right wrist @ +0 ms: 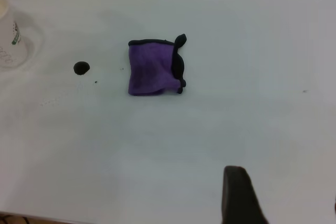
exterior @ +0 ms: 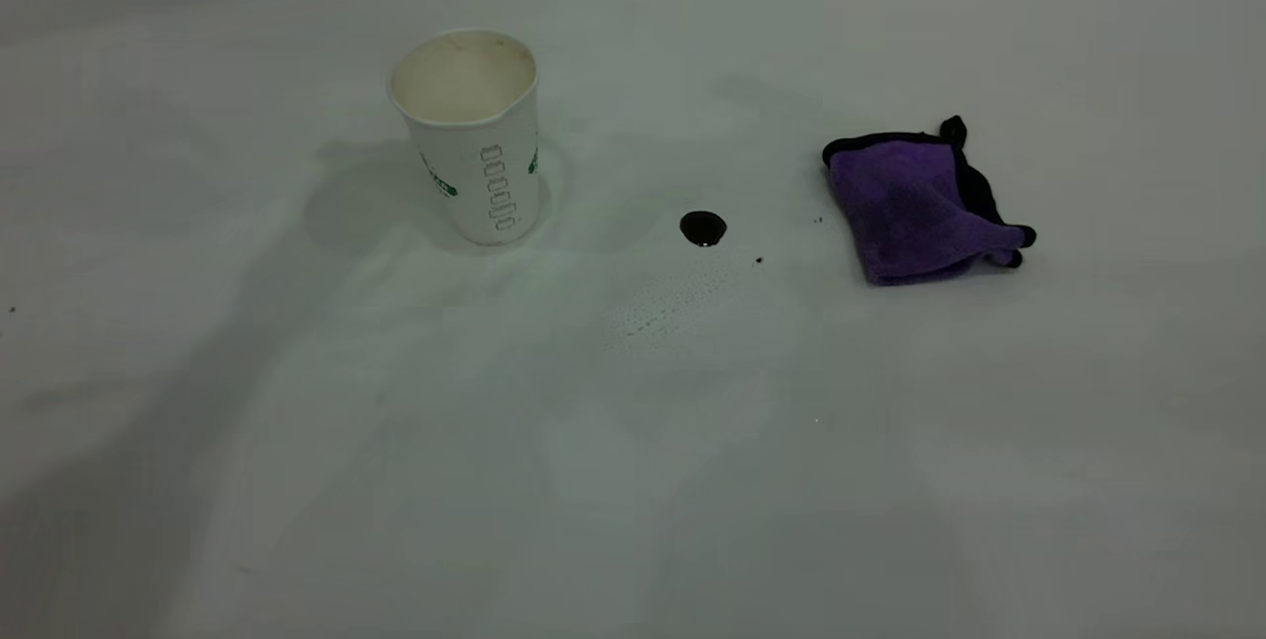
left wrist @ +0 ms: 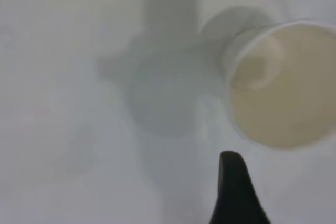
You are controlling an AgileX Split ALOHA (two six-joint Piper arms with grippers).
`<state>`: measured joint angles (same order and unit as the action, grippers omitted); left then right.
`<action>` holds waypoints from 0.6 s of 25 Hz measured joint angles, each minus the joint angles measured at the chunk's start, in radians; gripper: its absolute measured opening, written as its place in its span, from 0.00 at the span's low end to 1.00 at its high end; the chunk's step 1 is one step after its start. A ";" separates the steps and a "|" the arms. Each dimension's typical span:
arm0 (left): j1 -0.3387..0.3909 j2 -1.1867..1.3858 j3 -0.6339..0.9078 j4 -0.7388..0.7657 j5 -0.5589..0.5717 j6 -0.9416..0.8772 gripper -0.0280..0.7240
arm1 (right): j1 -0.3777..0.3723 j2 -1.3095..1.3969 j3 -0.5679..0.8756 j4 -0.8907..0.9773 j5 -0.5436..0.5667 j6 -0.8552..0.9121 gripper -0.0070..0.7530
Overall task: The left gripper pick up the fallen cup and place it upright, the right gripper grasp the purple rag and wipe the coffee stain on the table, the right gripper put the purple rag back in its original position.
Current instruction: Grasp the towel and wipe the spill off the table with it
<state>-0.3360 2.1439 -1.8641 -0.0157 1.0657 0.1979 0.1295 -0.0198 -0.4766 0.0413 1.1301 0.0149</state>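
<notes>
One item awaits my right gripper [right wrist: 278, 198]: the purple rag [exterior: 920, 209], lying folded on the table [exterior: 633, 481] well to the right of the cup [exterior: 473, 139]. I judge it soft, light and limp; it will sag and drape when lifted, with no risk of breakage. Its raised, bunched fold along the near edge, or the black-edged corner sticking up at the back, looks like the best place to pinch, since a flat layer would slip under my fingers.

My right gripper sits high above the table with only one finger [right wrist: 239, 195] in sight from the wrist, so I cannot tell how wide it stands. My left gripper hovers just beside the cup; one finger [left wrist: 236, 192] shows, and the gripper is open.

Cup: upright, empty, left of centre. Coffee stain [exterior: 703, 228]: small glossy spot between cup and rag, nearer the rag, with a few dark specks [exterior: 760, 260] close by. Nothing blocks the descent to the rag. The stain lies apart from the cup, so a short wipe should not knock it.
</notes>
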 joint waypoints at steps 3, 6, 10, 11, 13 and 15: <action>-0.020 -0.105 -0.018 -0.002 0.067 -0.003 0.70 | 0.000 0.000 0.000 0.000 0.000 0.000 0.63; -0.032 -0.224 -0.020 -0.004 0.104 -0.033 0.70 | 0.000 0.000 0.000 0.000 0.000 0.000 0.63; -0.039 -0.374 -0.021 -0.003 0.105 -0.071 0.70 | 0.000 0.000 0.000 0.000 0.000 0.000 0.63; -0.039 -0.410 -0.018 -0.003 0.105 -0.075 0.70 | 0.000 0.000 0.000 0.000 0.000 0.000 0.63; -0.039 -0.477 -0.001 -0.003 0.105 -0.081 0.70 | 0.000 0.000 0.000 0.000 0.000 0.000 0.63; -0.039 -0.552 0.035 -0.003 0.105 -0.093 0.70 | 0.000 0.000 0.000 0.000 0.000 0.000 0.63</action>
<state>-0.3750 1.5919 -1.8287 -0.0188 1.1706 0.1045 0.1295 -0.0198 -0.4766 0.0413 1.1301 0.0149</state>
